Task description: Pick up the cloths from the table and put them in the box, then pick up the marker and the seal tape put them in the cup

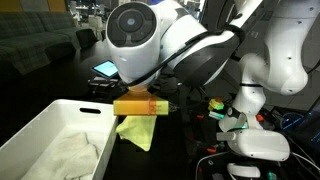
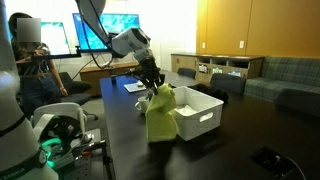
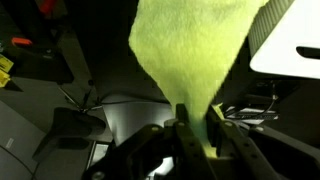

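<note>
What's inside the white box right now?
An off-white cloth lies crumpled on the box floor. The yellow cloth hangs from the claw by the rim, not resting inside. Anything beneath the crumpled cloth is hidden.

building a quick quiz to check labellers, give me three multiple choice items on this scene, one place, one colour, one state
1. Where is the off-white cloth?
A. inside the white box
B. on the floor
C. on a sofa

2. What colour is the cloth that the gripper holds?
A. red
B. yellow
C. blue

3. What state is the gripper in?
A. wide open and empty
B. shut on the yellow cloth
C. out of every view

Answers:
1 A, an exterior view shows it lying crumpled inside the box.
2 B, yellow fabric hangs from the gripper in both exterior views.
3 B, the wrist view shows the fingers pinching the fabric.
</note>
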`<state>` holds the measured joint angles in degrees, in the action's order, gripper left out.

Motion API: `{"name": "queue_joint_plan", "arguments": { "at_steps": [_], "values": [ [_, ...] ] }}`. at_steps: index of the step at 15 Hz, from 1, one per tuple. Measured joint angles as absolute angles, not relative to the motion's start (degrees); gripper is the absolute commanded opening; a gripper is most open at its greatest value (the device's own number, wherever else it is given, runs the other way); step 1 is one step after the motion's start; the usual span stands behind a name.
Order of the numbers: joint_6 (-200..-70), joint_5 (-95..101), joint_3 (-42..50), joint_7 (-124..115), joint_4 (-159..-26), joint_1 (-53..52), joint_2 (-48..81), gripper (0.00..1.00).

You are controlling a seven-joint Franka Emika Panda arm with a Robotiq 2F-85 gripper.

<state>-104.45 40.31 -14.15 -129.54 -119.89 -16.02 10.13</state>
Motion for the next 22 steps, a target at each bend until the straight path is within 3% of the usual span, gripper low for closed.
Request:
{"name": "queue_joint_plan", "arguments": {
  "at_steps": [6,22],
  "values": [
    [-105.64,40.32,-14.26,-123.38,-116.82,-19.16,13.49,1.00],
    [-145.52,41.80,-11.51,-93.55,-119.74,-19.02,27.01,1.00]
  ]
}}
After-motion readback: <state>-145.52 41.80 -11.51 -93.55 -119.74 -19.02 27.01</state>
